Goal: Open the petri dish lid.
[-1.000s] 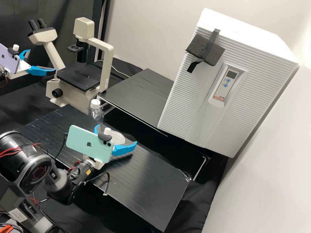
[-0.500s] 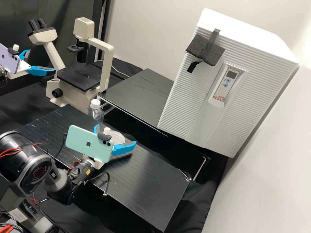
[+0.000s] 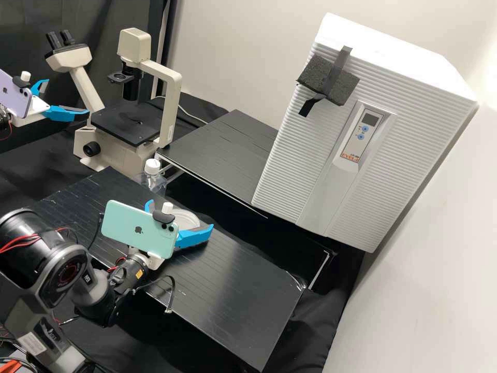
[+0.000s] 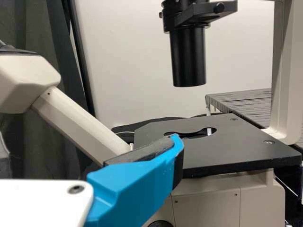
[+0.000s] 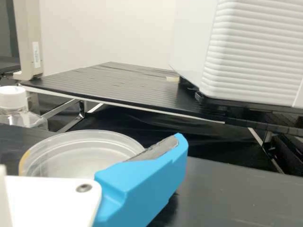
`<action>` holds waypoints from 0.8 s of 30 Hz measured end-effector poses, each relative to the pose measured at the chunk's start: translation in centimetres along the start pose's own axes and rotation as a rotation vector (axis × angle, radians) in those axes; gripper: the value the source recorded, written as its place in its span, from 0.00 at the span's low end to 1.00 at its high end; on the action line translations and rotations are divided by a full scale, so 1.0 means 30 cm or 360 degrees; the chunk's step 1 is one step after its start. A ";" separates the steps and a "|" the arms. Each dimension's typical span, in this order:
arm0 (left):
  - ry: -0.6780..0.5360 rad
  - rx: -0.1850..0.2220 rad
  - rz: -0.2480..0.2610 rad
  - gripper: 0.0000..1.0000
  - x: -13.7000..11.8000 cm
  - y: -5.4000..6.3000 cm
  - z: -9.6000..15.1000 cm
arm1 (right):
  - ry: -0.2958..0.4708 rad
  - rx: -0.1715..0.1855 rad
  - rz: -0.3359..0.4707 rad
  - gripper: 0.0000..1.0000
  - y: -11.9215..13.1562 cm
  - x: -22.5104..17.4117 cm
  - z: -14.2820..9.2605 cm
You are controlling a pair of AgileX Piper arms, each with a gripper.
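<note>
So the job right now looks like getting a proper hold on the lid. Right gripper (image 3: 180,213) is just left of centre in the high view, fingers spread and released, with the petri dish (image 3: 187,218) sitting between them on the black bench (image 3: 243,300). I'd keep it level, get the pads at lid height on both sides, then close gently. Too low and you'd probably pinch the base too; too hard and thin clear plastic could flex or skid. Then lift straight up, no tilt.

Hard-to-see stuff: the mint phone (image 3: 135,232) hides the inner part of that gripper in the high view, and the blue finger (image 5: 142,182) plus the white bracket (image 5: 49,201) cover some of the dish in the right wrist view. Can't make out the lid/base seam, or whether either pad touches.

Farther back, the left gripper (image 3: 68,96) is upper left, spread wide and holding nothing, by the microscope (image 3: 111,150). Its arm is cut off by the frame edge.
</note>
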 end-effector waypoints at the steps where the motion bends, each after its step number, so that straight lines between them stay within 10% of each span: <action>1: 0.0000 0.0000 0.0000 1.00 0.000 0.000 0.000 | 0.0000 -0.0004 0.0000 1.00 0.000 0.000 0.000; 5: 0.0000 0.0000 0.0000 1.00 0.000 0.000 0.000 | 0.0000 -0.0011 0.0000 1.00 0.000 0.000 0.000; 6: 0.0000 0.0000 0.0000 1.00 0.000 0.000 0.000 | 0.0000 -0.0011 0.0000 0.00 0.000 0.000 0.000; 24: 0.0000 0.0000 0.0000 1.00 0.000 0.000 0.000 | -0.0005 -0.0011 0.0004 0.00 0.001 0.000 0.002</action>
